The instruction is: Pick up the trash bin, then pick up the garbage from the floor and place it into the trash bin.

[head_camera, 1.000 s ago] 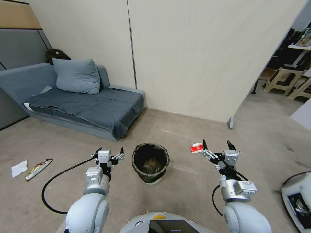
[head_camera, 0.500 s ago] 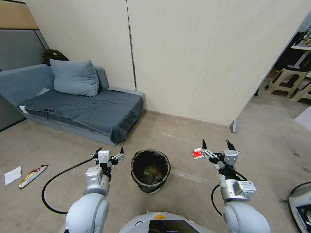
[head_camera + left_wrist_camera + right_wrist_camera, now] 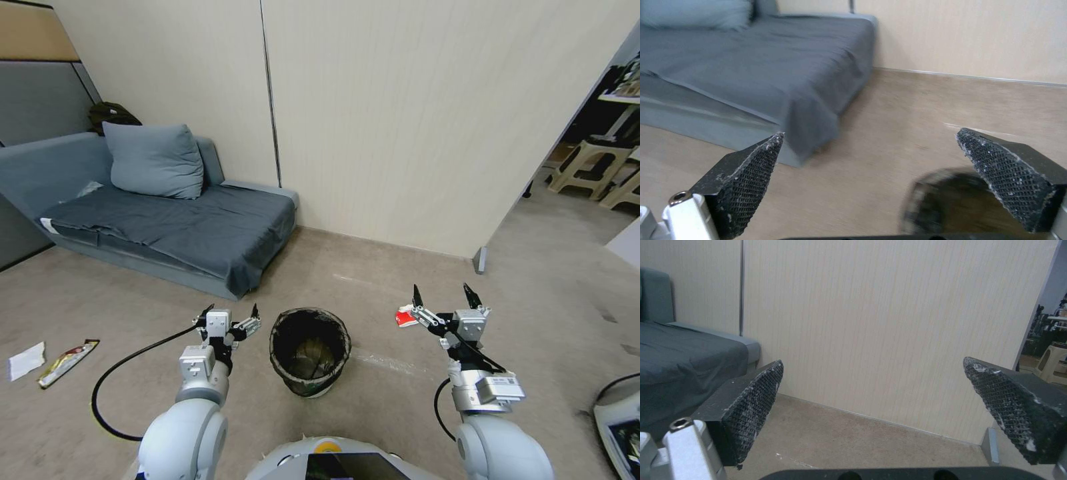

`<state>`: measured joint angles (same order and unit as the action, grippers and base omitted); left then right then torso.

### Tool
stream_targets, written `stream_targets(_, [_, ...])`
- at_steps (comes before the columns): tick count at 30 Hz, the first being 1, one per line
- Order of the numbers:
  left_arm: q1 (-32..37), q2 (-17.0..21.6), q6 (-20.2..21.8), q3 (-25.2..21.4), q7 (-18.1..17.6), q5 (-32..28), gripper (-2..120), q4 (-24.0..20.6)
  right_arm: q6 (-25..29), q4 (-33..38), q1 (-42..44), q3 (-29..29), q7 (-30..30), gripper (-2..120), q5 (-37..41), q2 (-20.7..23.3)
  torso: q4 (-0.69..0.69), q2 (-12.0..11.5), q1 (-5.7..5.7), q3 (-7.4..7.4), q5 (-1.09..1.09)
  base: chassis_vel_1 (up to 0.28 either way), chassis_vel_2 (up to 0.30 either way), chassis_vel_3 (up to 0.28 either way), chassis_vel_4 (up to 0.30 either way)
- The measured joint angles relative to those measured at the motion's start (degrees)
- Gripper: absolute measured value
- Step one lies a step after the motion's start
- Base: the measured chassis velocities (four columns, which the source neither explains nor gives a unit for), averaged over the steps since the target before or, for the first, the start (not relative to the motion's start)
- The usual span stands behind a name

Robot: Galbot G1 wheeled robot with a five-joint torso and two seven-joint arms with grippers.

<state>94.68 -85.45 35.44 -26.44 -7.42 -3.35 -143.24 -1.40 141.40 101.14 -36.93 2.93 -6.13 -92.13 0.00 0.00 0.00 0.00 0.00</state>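
Beige floor with a grey sofa (image 3: 180,227) by the wall, trash bin (image 3: 310,351) standing in the middle. Left gripper (image 3: 231,313) and right gripper (image 3: 441,297) both hover spread wide and empty, 1 each side of it, red wrapper (image 3: 405,317) just past the right.

The floor, the grey fabric sofa (image 3: 167,227) and the beige panelled wall (image 3: 413,120) are seen from above by the forward-facing head camera. Both are viewed low and near from the 2 wrist cameras, between each gripper's black fingertips.
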Motion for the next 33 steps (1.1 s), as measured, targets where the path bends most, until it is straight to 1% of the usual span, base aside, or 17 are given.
stream_targets(1, [0.0, 0.0, 0.0, 0.0, 0.0, 0.0, 100, 0.0, 0.0, 0.0, 0.0, 0.0, 0.0, 100, 0.0, 0.0, 0.00, 0.0, 0.00, 0.00, 0.00, 0.000, 0.000, 0.000, 0.000])
stream_targets(5, [0.3, 0.0, 1.8, 1.9, -0.4, -4.6, 100, 0.0, 0.0, -0.2, 0.0, 0.0, 0.0, 100, -0.3, 0.0, 0.00, 0.0, 0.00, 0.00, 0.00, 0.000, 0.000, 0.000, 0.000])
stream_targets(13, [0.3, 0.0, 3.3, 3.5, -0.7, -8.1, 100, 0.2, 0.1, -0.5, 0.0, 0.0, -0.1, 100, -0.8, 0.0, 0.00, 0.0, 0.00, 0.00, 0.01, 0.000, 0.000, 0.000, 0.000])
stream_targets(14, [0.3, 0.1, 3.5, 4.2, -0.9, -8.4, 100, 1.1, 0.1, -0.7, 0.0, 0.0, -0.2, 100, -1.0, 0.0, 0.00, 0.0, 0.00, 0.00, 0.00, 0.000, 0.000, 0.000, 0.000])
stream_targets(16, [0.3, 0.1, 3.5, 5.2, -1.0, -7.9, 100, 2.5, 0.2, -0.7, 0.0, 0.0, -0.2, 100, -1.1, 0.0, 0.00, 0.0, 0.00, 0.00, -0.01, 0.000, 0.000, 0.000, 0.000])
stream_targets(21, [0.3, 0.0, 3.4, 6.6, -1.7, -7.4, 100, 4.0, 0.3, -1.0, 0.0, 0.0, -0.2, 100, -1.2, 0.0, 0.00, 0.0, 0.00, 0.00, -0.01, 0.000, 0.000, 0.000, 0.000])
stream_targets(25, [0.4, -0.1, 2.9, 7.4, -2.3, -4.4, 100, 5.7, 0.7, -1.4, 0.0, 0.0, -0.4, 100, -1.5, 0.0, 0.00, 0.0, 0.00, 0.00, 0.00, 0.000, 0.000, 0.000, 0.000])
stream_targets(33, [0.4, -0.4, 3.1, 7.5, -4.2, -1.9, 100, 6.2, 1.0, -1.7, -0.1, 0.1, -0.5, 100, -1.6, 0.0, 0.00, 0.0, 0.00, 0.00, 0.00, 0.000, 0.000, 0.000, 0.000])
